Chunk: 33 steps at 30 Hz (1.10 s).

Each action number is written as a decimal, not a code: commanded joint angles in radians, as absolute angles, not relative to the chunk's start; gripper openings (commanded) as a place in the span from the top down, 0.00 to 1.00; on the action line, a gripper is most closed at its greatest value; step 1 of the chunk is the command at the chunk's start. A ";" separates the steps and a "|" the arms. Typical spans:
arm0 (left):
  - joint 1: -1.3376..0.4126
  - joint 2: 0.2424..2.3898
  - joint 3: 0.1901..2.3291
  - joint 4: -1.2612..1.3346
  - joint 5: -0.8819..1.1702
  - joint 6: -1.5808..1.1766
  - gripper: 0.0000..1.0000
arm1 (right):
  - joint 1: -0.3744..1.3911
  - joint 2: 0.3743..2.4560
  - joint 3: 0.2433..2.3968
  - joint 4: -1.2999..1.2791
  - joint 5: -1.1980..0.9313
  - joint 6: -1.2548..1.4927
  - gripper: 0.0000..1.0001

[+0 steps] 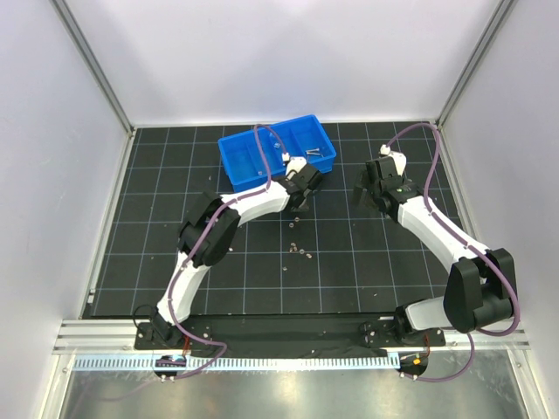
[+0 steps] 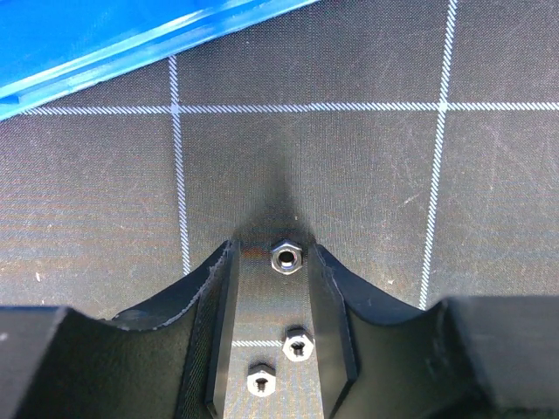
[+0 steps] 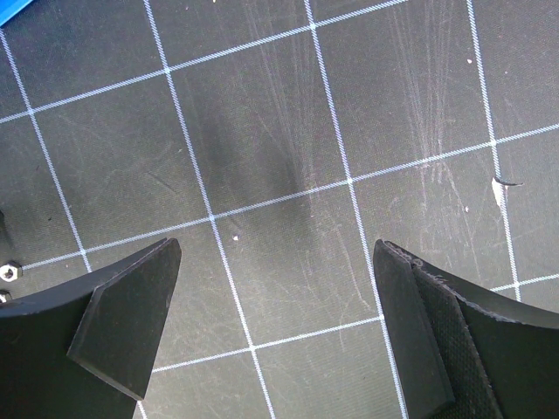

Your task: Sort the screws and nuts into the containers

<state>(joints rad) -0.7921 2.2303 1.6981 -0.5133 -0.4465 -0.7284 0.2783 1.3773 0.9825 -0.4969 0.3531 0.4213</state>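
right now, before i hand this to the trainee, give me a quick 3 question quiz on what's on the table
1. True or false: the fingers of the right gripper are shut.
2. How many nuts lie in the gap between the fingers of the left gripper, as seen in the left wrist view?
3. Where does the blue tray sit? A) just beyond the left gripper, toward the far wall; B) beside the right arm's base; C) under the right gripper.

Key: 1 false, they stand wide open; 2 three; 3 A.
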 commanded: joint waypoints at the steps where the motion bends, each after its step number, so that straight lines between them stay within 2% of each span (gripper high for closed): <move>1: -0.781 2.272 1.713 -0.522 -0.453 -0.738 0.59 | 0.273 1.376 1.005 -0.479 0.365 0.417 0.00; 2: -0.782 2.276 1.713 -0.520 -0.449 -0.738 0.60 | 0.273 1.379 1.006 -0.480 0.365 0.417 0.00; 8: -0.782 2.260 1.681 -0.514 -0.425 -0.755 0.81 | 0.272 1.378 1.008 -0.483 0.368 0.417 0.00; 11: -0.782 2.250 1.669 -0.497 -0.428 -0.753 0.87 | 0.273 1.378 1.009 -0.483 0.368 0.417 0.00; 18: -0.781 2.188 1.689 -0.483 -0.436 -0.686 0.89 | 0.273 1.370 1.008 -0.488 0.371 0.420 0.00; 26: -0.730 1.987 1.707 -0.479 -0.448 -0.643 0.87 | 0.273 1.367 1.011 -0.483 0.367 0.417 0.00; 33: -0.603 2.028 1.790 -0.446 -0.451 -0.615 0.86 | 0.273 1.377 1.015 -0.480 0.362 0.417 0.00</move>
<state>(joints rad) -0.6632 1.9949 1.7267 -0.4740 -0.4385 -0.6445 0.2775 1.3773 0.9829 -0.4973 0.3527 0.4213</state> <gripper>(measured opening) 0.180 0.996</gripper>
